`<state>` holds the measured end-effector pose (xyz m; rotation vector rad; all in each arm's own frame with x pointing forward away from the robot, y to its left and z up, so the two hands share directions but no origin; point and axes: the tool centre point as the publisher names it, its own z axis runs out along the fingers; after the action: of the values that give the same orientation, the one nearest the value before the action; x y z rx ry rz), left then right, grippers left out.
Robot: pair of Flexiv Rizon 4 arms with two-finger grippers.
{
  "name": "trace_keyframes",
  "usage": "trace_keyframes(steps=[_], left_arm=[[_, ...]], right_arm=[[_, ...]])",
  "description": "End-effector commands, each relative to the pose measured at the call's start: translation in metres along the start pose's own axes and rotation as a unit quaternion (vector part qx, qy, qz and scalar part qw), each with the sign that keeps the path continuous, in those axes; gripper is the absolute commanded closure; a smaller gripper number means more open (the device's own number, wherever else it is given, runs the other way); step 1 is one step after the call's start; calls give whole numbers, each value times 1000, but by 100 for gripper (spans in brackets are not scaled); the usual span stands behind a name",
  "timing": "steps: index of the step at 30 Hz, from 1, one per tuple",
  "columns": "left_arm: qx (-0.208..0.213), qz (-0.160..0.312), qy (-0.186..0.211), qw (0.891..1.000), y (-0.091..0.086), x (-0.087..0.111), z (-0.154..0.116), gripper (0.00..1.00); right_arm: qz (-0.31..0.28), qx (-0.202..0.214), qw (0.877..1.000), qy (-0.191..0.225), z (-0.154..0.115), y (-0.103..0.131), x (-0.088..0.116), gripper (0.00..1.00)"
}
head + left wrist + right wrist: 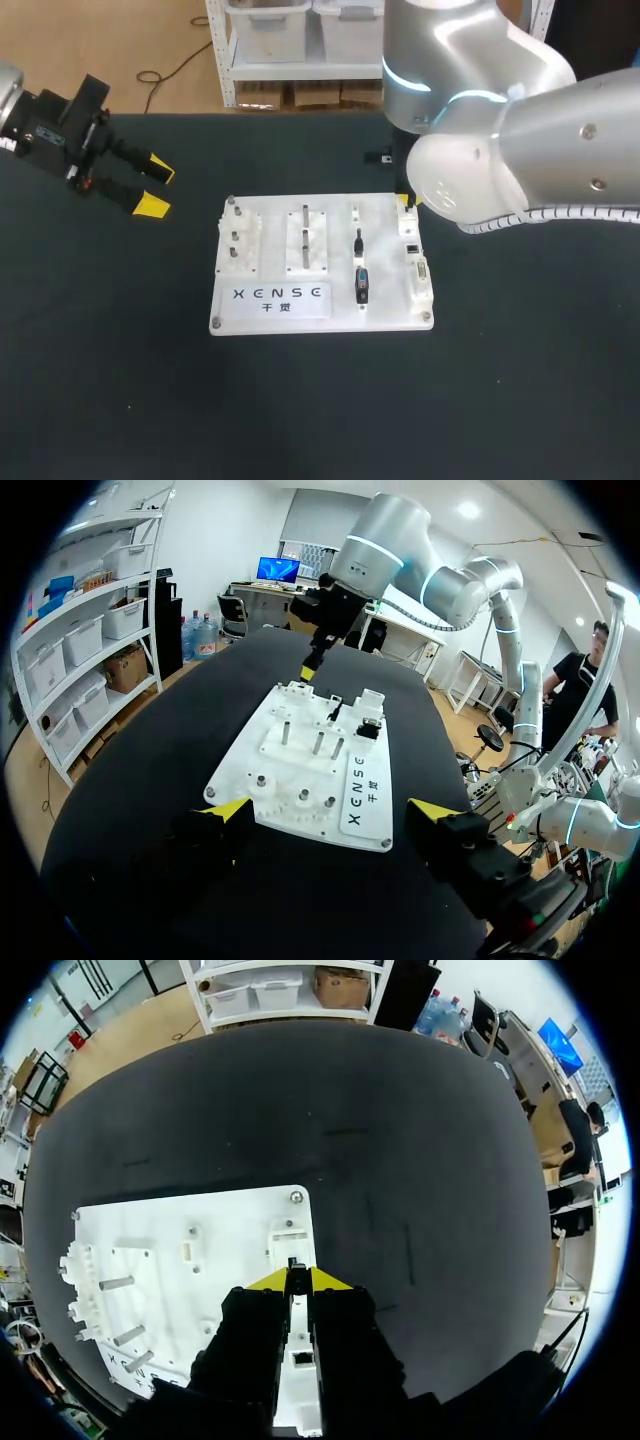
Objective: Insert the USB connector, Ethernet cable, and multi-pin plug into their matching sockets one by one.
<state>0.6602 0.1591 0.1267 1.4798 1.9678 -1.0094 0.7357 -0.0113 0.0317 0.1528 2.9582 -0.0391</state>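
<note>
The right claw (pixel 297 1280), its yellow tips pinched almost together on a small black USB connector (pixel 293 1265), points straight down at the flat white plastic socket board (pixel 200 1230), whose corner socket seems directly beneath. The left claw (pixel 153 190) hangs wide open and empty, well apart.

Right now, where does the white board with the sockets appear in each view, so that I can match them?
Head view: the white board lies mid-table, between the arms.
Left wrist view: white board ahead of the open left end effector.
Right wrist view: white board under and beside the right end effector.
Shared landmark: the right end effector, at one board corner.
</note>
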Motion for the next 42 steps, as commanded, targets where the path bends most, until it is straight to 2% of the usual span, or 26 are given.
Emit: trace_keyframes(steps=[1, 23, 31, 42], left_arm=[[-1, 1, -1, 1000, 0, 1, 0, 0], [-1, 1, -1, 1000, 0, 1, 0, 0], [-1, 1, -1, 1000, 0, 1, 0, 0], [-1, 1, -1, 1000, 0, 1, 0, 0]], right_arm=[[0, -2, 1000, -3, 1, 0, 1, 100], [-14, 0, 1000, 0, 4, 4, 0, 100], [-10, 12, 1000, 13, 19, -1, 0, 100], [-8, 31, 999, 38, 41, -2, 11, 100]])
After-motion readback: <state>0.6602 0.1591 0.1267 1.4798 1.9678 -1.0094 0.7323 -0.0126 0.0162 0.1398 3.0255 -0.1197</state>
